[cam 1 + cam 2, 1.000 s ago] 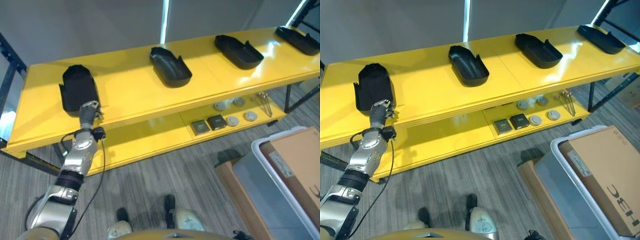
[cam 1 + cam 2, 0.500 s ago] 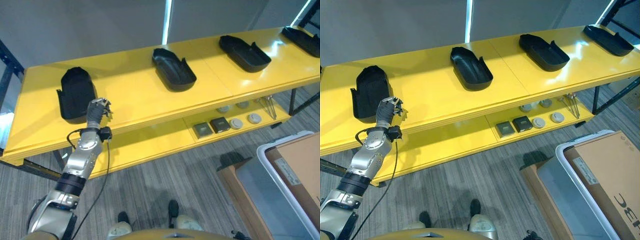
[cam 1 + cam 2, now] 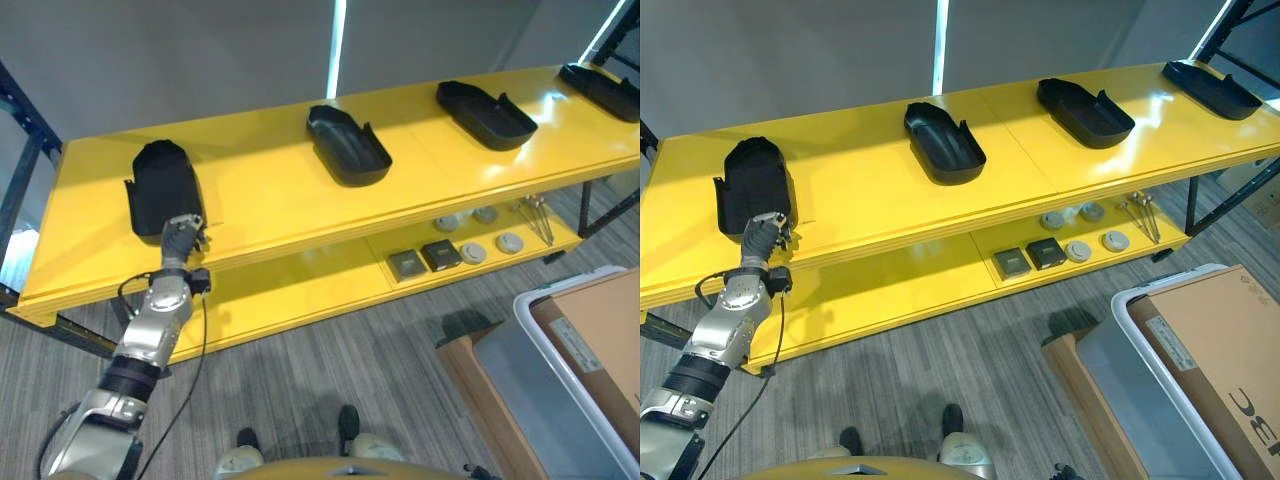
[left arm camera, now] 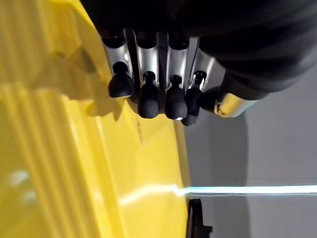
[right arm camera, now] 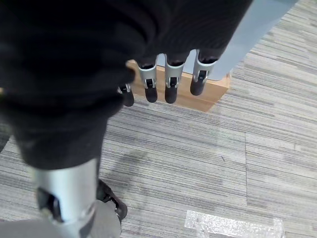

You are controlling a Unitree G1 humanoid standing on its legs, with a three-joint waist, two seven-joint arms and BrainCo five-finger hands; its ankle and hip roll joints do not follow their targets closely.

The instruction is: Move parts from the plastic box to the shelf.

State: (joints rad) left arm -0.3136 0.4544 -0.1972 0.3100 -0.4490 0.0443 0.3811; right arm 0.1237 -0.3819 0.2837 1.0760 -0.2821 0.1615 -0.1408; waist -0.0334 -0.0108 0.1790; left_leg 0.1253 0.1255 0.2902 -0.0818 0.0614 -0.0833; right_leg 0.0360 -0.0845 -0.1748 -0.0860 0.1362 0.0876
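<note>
- From the head views you see the yellow shelf [image 3: 300, 195] carrying four black parts in a row: one near its left end [image 3: 160, 186], a second [image 3: 347, 146] near the middle, a third [image 3: 486, 101] further right, and a fourth [image 3: 600, 84] at the right end, cut off by the frame in the left eye view.
- Your left hand [image 3: 180, 235] sits at the shelf's front edge, just in front of the leftmost part; whether it touches the part is hard to make out.
- The left wrist view adds the fingers [image 4: 149, 101]: relaxed, side by side, dark tips over the yellow surface, holding nothing.
- The right wrist view gives you the right hand [image 5: 168, 82] hanging over the grey floor [image 5: 198, 163], fingers loosely straight and empty.
- The plastic box [image 3: 1140, 400] stands on the floor in front of the shelf's right part, cut off, with a cardboard carton [image 3: 1220, 340] in it.
</note>
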